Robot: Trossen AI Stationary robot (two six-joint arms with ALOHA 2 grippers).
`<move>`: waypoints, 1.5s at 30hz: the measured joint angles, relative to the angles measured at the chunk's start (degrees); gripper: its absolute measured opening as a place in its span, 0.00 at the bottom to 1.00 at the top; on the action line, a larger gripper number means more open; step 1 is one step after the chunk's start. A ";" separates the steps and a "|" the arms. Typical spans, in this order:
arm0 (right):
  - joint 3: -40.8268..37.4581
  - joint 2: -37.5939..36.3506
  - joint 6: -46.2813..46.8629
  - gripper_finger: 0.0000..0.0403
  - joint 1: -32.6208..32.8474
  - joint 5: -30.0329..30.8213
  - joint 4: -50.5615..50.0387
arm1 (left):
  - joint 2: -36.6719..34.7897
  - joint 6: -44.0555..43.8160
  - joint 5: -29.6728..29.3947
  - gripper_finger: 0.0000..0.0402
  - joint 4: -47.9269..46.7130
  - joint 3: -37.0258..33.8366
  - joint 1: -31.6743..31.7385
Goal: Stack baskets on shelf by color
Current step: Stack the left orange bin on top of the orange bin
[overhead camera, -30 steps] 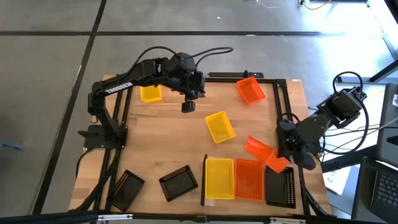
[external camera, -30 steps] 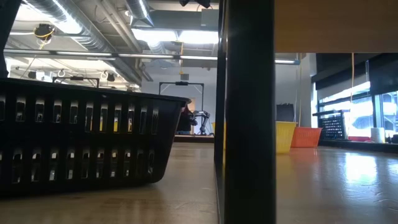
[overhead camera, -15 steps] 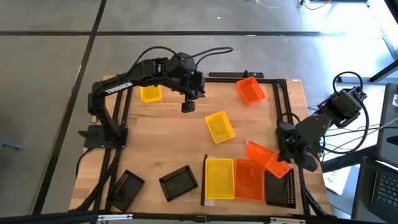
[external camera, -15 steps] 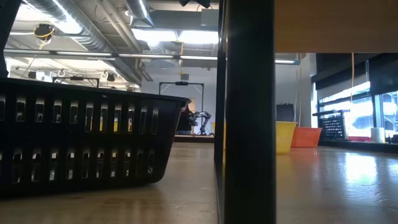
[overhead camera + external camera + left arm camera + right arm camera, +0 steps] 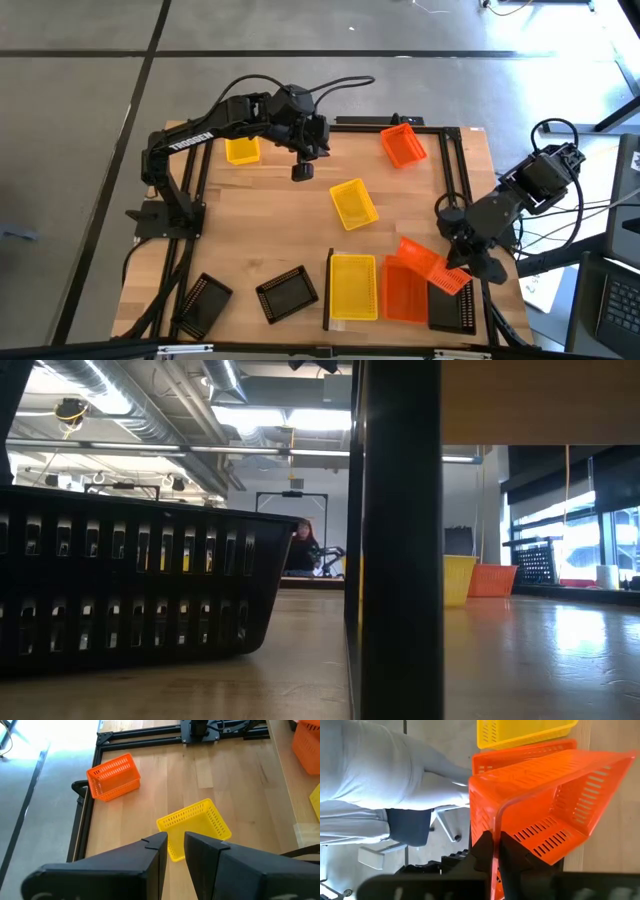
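On the shelf (image 5: 329,290) at the table's near edge stand a yellow basket (image 5: 352,287), an orange basket (image 5: 398,295) and a black basket (image 5: 455,305). My right gripper (image 5: 455,255) is shut on a second orange basket (image 5: 422,258), tilted above the shelf's orange one. Loose on the table lie a yellow basket (image 5: 353,203), another yellow one (image 5: 241,150), an orange one (image 5: 403,145) and two black ones (image 5: 287,293) (image 5: 203,303). My left gripper (image 5: 300,170) hangs over the far middle part, slightly open, with nothing between its fingers. My right gripper has the orange basket by one side wall (image 5: 495,827), at the rim, with one finger inside the basket and one outside. The fingers slant down from the table's right. The basket hangs tilted over the shelf's orange basket (image 5: 520,750); whether the two touch I cannot tell.
Dark frame rails (image 5: 440,128) run along the table's far and right sides. A black basket (image 5: 130,590) and the shelf's dark upright (image 5: 400,540) fill the low view. A person (image 5: 370,770) shows beyond the table's near edge. Bare wood lies between the loose baskets.
My right gripper has turned a little, and the held orange basket has swung toward the near edge, now lying over the shelf's orange basket.
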 joint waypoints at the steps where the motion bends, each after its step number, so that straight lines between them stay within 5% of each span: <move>1: 0.00 0.04 0.01 0.04 0.00 0.00 0.00 | 0.00 0.00 0.01 0.14 -0.01 0.00 0.00; 45: 0.00 0.59 -5.87 0.10 0.02 4.65 4.93 | 0.00 -0.02 0.00 0.14 -1.36 0.00 0.00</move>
